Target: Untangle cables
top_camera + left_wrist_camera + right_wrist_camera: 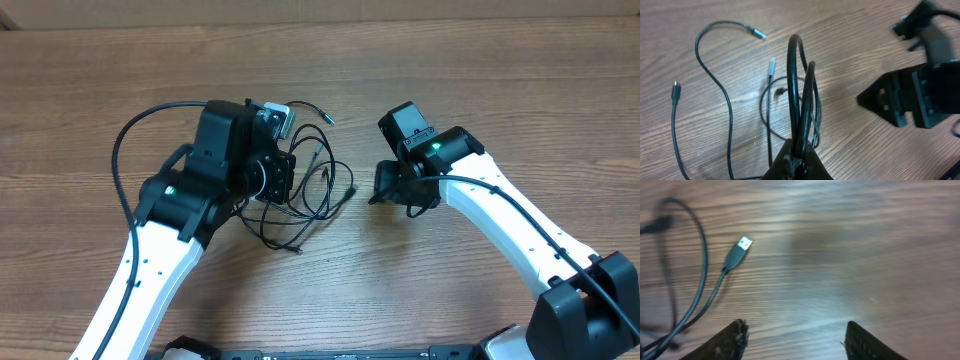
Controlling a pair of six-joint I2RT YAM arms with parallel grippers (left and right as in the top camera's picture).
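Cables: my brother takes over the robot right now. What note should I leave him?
Left gripper: shut on a few loops of the cables.
Right gripper: open and empty, just right of the pile, with a USB plug lying in front of it.
Done: a few plug ends lie spread out on the table.
Left: the loops in the middle cross over each other, so the cords need pulling apart one by one.
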